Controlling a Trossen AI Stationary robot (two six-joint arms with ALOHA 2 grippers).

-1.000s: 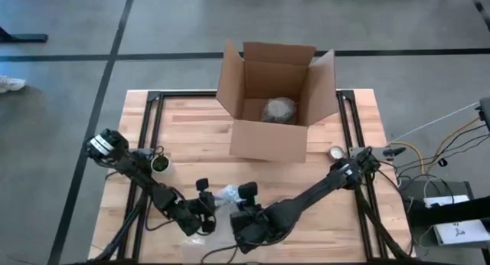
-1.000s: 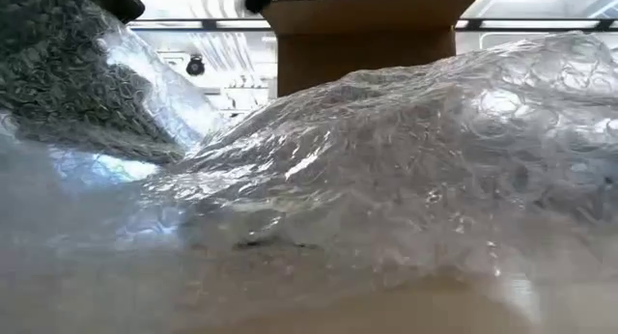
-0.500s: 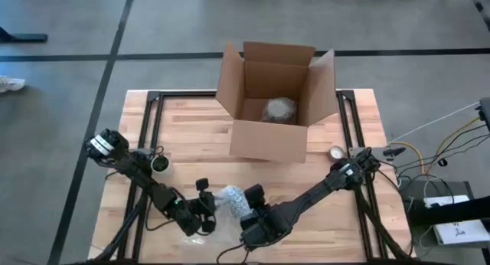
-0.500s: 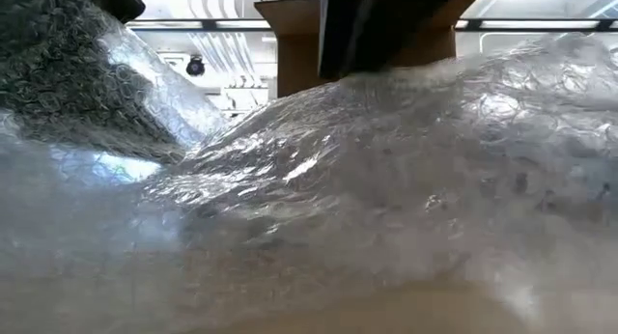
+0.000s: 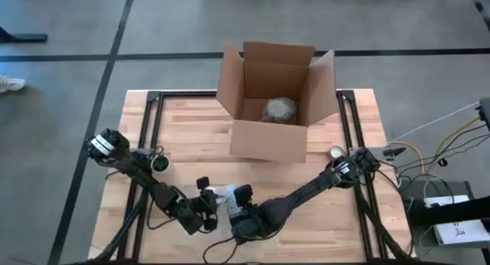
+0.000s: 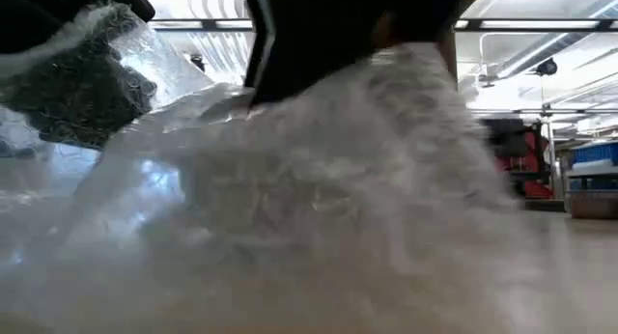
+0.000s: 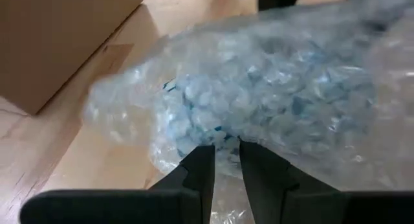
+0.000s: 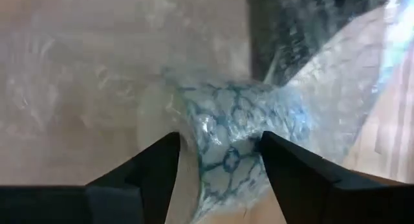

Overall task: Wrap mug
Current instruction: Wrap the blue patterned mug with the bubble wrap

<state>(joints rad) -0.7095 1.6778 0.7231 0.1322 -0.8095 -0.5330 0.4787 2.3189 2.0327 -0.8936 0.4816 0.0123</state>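
the mug (image 8: 223, 153), white with a blue pattern, lies on its side inside a sheet of bubble wrap (image 7: 284, 88) at the near edge of the wooden table (image 5: 191, 135), between the two arms. the right gripper (image 8: 217, 159) has its fingers spread wide on either side of the wrapped mug. the left gripper (image 7: 225, 166) has its fingers nearly together, pinching the edge of the bubble wrap. from above, both grippers meet at the bundle, the left one just beside the right. an open cardboard box (image 5: 276, 100) stands farther back on the table, with another wrapped bundle (image 5: 279, 110) inside it. a small roll of tape (image 5: 335, 152) lies near the right arm.
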